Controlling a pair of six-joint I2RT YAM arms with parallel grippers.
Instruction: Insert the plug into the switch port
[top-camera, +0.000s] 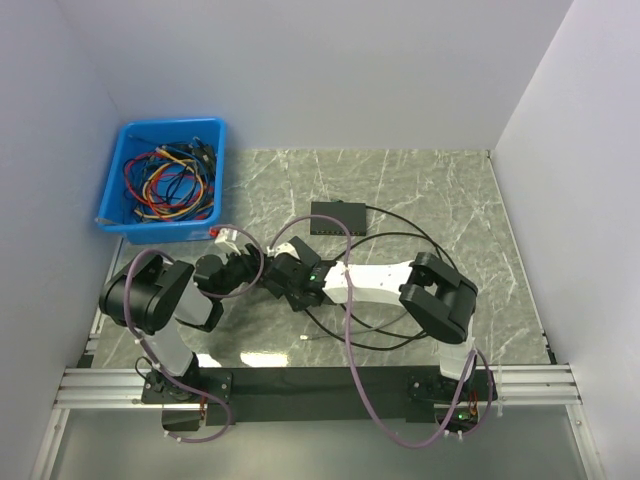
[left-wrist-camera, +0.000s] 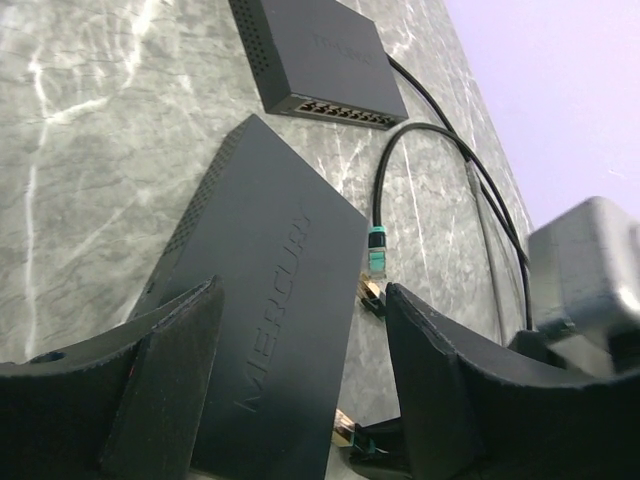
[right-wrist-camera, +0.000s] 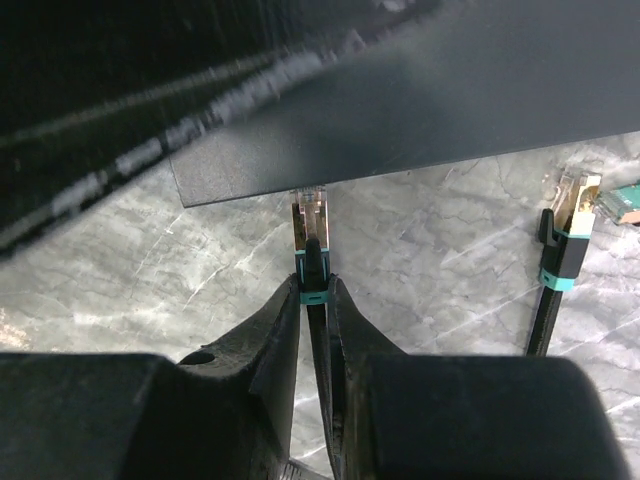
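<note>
A black switch marked MERCURY (left-wrist-camera: 270, 300) lies on the marble table between the fingers of my left gripper (left-wrist-camera: 300, 290). The jaws are wide apart, and bare table shows between the switch's right edge and the right finger (left-wrist-camera: 440, 380). My right gripper (right-wrist-camera: 315, 280) is shut on the boot of a cable plug (right-wrist-camera: 310, 215). The plug's gold tip sits at the switch's side face (right-wrist-camera: 420, 120); the port itself is hidden. The same plug shows low in the left wrist view (left-wrist-camera: 350, 425). In the top view both grippers meet mid-table (top-camera: 285, 272).
A second black switch (top-camera: 338, 218) with a row of ports (left-wrist-camera: 340, 108) sits further back, black cables running from it. Two loose cable ends, one gold-tipped (right-wrist-camera: 570, 215) and one teal (left-wrist-camera: 377, 245), lie beside the near switch. A blue bin of cables (top-camera: 165, 180) stands at the back left.
</note>
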